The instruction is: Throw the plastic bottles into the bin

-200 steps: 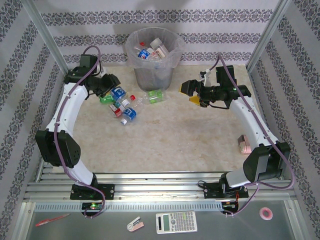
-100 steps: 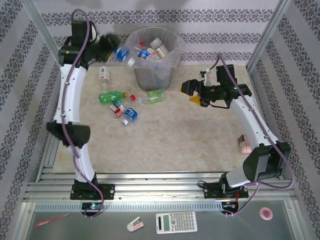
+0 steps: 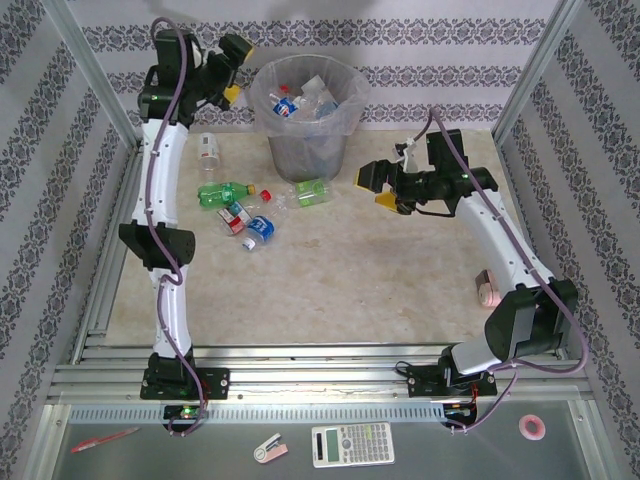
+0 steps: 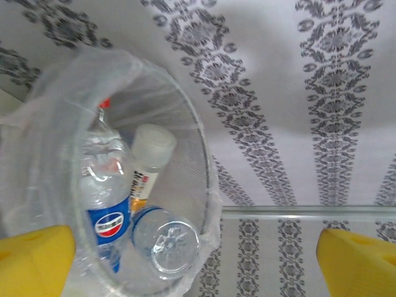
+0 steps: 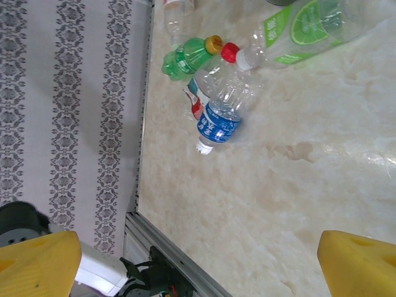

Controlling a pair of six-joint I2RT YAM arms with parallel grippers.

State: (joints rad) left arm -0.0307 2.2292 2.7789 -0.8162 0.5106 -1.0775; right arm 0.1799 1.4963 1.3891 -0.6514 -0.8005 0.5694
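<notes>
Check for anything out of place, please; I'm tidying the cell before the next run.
Nothing looks spilled or damaged. Several plastic bottles lie scattered on their sides on the table near the bin, with one clear bottle apart, further back. A small pink object sits alone at the table's right edge.

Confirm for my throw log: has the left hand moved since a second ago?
Yes. The left hand rose from the bottles on the table toward the far wall, now open beside the left rim of the bin.
</notes>
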